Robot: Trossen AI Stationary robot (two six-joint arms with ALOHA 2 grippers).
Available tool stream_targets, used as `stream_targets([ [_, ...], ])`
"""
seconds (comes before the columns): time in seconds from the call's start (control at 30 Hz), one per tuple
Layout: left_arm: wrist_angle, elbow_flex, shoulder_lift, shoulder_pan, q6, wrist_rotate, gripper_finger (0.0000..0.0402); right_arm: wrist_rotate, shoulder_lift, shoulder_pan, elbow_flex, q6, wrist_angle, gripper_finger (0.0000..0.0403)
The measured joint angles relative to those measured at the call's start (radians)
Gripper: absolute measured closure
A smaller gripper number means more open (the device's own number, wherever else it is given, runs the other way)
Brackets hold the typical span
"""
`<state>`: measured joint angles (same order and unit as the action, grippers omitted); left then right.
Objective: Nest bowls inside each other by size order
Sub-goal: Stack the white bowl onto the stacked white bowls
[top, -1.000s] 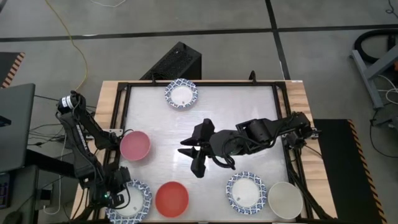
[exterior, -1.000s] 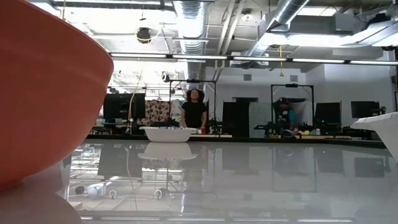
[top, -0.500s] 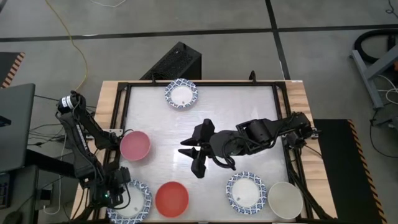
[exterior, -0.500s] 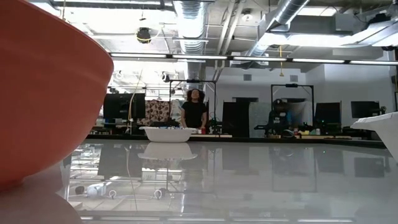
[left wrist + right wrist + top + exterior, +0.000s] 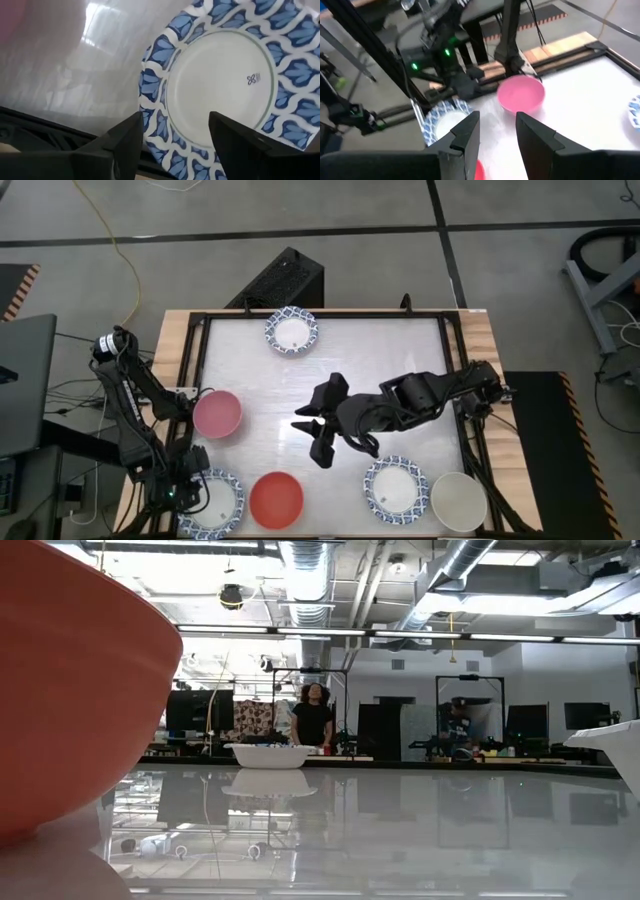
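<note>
Six bowls rest on their bases on the white table. A blue-and-white bowl [image 5: 291, 333] is at the far edge and a pink one [image 5: 217, 413] at the left. Along the near edge stand a blue-and-white bowl [image 5: 214, 500], a red bowl [image 5: 276, 499], another blue-and-white bowl [image 5: 396, 486] and a cream bowl [image 5: 459, 500]. My left gripper [image 5: 172, 137] is open above the near-left blue-and-white bowl [image 5: 220, 85], its fingers over a stretch of the rim. My right gripper [image 5: 320, 438] hangs open over the table's middle with nothing between its fingers [image 5: 495, 135].
A black frame [image 5: 455, 340] runs round the table. Bare tabletop [image 5: 380, 350] lies between the far bowl and the near row. In the low view the red bowl [image 5: 70, 690] fills the left side. A person [image 5: 312, 720] stands in the room behind.
</note>
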<state>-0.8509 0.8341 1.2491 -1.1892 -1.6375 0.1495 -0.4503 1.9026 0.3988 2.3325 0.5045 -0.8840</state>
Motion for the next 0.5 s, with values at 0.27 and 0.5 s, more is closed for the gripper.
stream_targets([
  [0.27, 0.004, 0.031, -0.031, 0.045, -0.007, 0.130, 0.0187, -0.093, -0.001, 0.000, 0.000, 0.026, -0.100, 0.0255],
  [0.5, 0.001, 0.124, -0.134, 0.175, 0.158, 0.337, 0.0188, -0.115, -0.035, -0.003, 0.000, 0.061, -0.138, 0.0255],
])
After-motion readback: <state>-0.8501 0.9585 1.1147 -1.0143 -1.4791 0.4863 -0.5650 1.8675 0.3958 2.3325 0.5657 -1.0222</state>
